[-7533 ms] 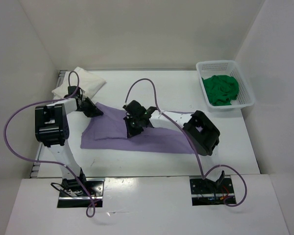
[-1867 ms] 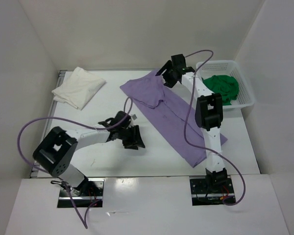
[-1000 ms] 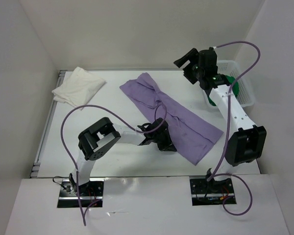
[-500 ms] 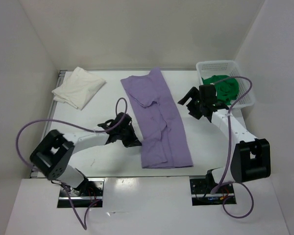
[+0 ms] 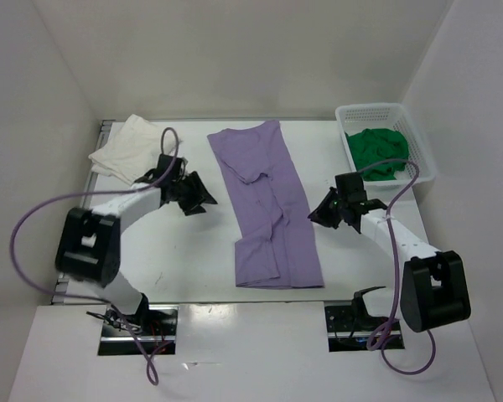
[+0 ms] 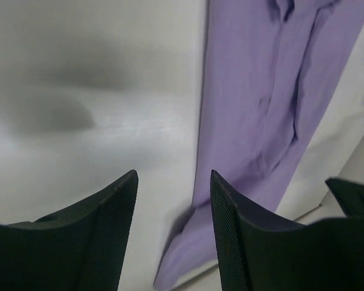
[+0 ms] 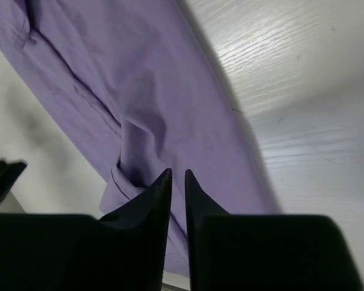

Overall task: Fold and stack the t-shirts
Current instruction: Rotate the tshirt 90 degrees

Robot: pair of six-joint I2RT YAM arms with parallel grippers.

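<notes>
A purple t-shirt [image 5: 268, 209] lies as a long, loosely folded strip down the middle of the table, wrinkled near its centre. My left gripper [image 5: 201, 198] is open and empty, over bare table just left of the shirt; in the left wrist view [image 6: 173, 182] the shirt [image 6: 261, 91] lies ahead and to the right. My right gripper [image 5: 315, 215] is by the shirt's right edge, its fingers almost together with nothing between them; in the right wrist view [image 7: 177, 176] it hovers over the purple cloth [image 7: 133, 79]. A folded white shirt [image 5: 130, 148] lies at the back left.
A white basket [image 5: 421, 151] at the back right holds a crumpled green shirt [image 5: 377, 152]. White walls close in the table on the left, back and right. Purple cables loop from both arms over the table [image 5: 176, 251].
The purple shirt has swung from a diagonal to lying lengthwise. My left gripper has let go and pulled back to the left. My right gripper has lifted and moved to the shirt's right edge.
</notes>
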